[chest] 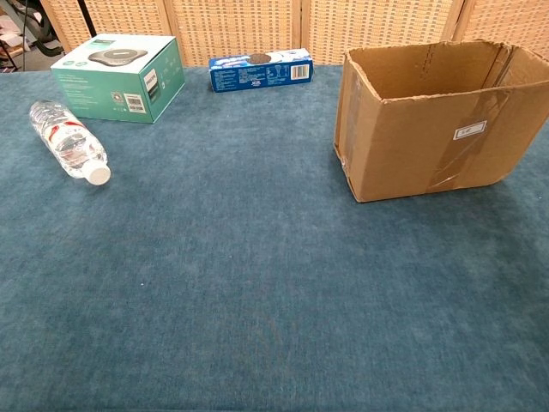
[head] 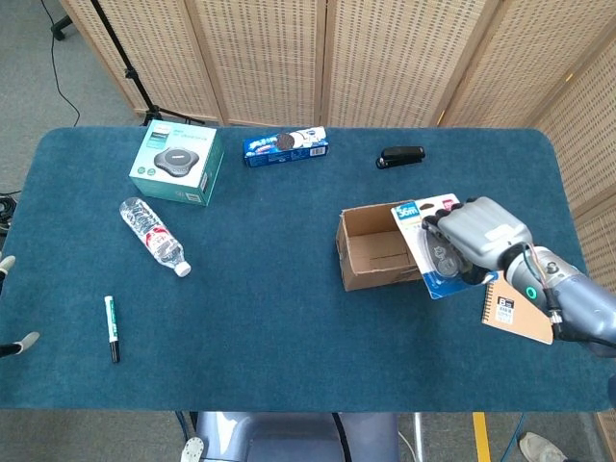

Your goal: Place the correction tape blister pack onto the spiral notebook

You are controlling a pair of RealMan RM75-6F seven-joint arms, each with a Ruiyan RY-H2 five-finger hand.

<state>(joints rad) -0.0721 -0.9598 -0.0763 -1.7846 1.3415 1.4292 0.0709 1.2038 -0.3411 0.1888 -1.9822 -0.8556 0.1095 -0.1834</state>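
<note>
The right hand [head: 481, 236] grips the blister pack [head: 430, 248], fingers wrapped over its face, and holds it raised over the right end of the cardboard box [head: 375, 252], near the table's right edge. The notebook [head: 514, 313] lies flat on the table [head: 289, 308] just to the right of the box, close to the right edge and partly hidden under the wrist. So the pack is in the air and off to the left of its target, not over it.

To do this step well, I'd say the hand needs to bring the pack toward the right edge until it sits squarely above the brown cover, then come down low and level before letting go, so the flat card lands whole on the notebook and doesn't slide off onto the table. The box wall is near, so the path should clear it.

Of the left hand [head: 12, 342] only fingertips show at the table's left edge; I cannot tell how it is set. The chest view shows neither hand.
</note>
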